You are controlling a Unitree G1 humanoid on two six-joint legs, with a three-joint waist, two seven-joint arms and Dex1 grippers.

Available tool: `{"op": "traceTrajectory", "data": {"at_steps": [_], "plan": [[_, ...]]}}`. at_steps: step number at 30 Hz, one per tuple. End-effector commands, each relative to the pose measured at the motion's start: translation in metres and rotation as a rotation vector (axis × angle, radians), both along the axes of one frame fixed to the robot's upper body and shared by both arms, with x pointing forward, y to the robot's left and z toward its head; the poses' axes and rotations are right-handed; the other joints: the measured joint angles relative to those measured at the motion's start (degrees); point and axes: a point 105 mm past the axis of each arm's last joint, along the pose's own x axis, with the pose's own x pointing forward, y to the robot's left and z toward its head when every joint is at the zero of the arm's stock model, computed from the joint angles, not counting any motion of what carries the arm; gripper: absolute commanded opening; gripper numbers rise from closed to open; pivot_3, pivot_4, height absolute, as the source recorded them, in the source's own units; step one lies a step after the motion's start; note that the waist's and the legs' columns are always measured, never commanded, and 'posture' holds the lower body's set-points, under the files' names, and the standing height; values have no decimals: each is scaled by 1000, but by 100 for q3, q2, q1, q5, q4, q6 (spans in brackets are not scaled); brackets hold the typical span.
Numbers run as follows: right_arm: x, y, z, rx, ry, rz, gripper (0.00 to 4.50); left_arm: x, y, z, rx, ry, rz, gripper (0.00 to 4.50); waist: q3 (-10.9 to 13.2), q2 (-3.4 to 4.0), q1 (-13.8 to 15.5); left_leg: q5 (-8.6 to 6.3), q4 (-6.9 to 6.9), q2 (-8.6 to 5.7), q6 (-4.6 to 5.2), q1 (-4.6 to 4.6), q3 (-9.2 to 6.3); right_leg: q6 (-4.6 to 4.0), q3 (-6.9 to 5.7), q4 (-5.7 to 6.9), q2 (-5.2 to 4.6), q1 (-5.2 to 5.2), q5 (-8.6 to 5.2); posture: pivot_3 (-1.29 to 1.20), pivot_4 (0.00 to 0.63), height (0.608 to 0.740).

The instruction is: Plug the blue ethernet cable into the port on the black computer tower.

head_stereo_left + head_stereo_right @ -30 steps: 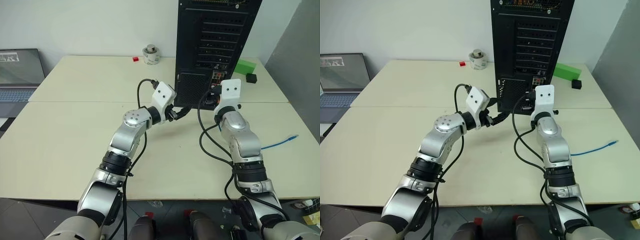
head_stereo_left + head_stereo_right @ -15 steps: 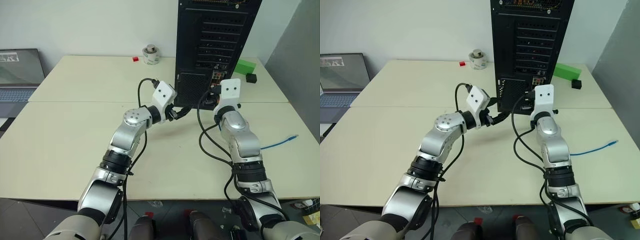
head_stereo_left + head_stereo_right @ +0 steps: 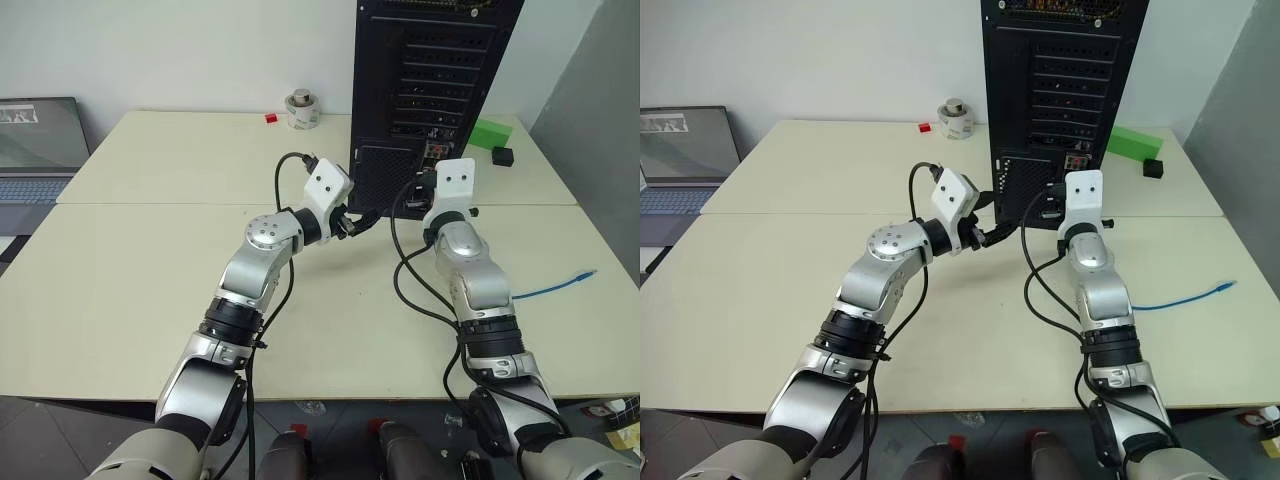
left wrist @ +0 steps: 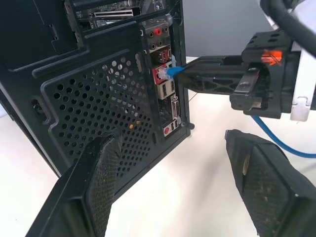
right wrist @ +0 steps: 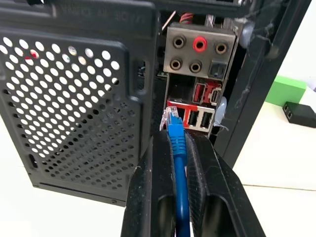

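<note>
The black computer tower stands at the back of the table, its rear facing me. My right gripper is shut on the blue ethernet cable, level, right at the connector strip. The clear plug sticks out past the fingertips and meets the strip's red-framed ports; I cannot tell whether it sits in a port. The rest of the cable trails over the table to the right. My left gripper is open and empty, just left of the right one, facing the tower's mesh vent.
A laptop sits at the table's far left. A roll of tape and a small red piece lie left of the tower. A green block and a small black box lie to its right.
The right forearm has shifted slightly left, with the gripper still at the connector strip. The left arm has kept still.
</note>
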Motion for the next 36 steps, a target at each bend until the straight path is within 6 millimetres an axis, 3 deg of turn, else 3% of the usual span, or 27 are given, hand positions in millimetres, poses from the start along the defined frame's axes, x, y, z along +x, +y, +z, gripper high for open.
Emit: {"op": "traceTrajectory", "data": {"at_steps": [1,18,36], "plan": [[1,-2,20,19,-76,-18,26,-1,-1,15,-11,-56,-12,3503,0,0,0,0,0,0,0,0,0,0,0,0,0,0,0,0,150,740],[6,2,17,40,-62,-11,26,-1,-1,16,-2,-61,-13,3503,0,0,-6,0,0,0,0,0,0,0,2,1,0,0,0,0,150,740],[6,6,29,75,-84,-1,26,-3,0,15,0,-62,-13,3503,0,0,-107,0,0,2,0,1,-3,0,2,4,0,-1,0,0,150,740]]}}
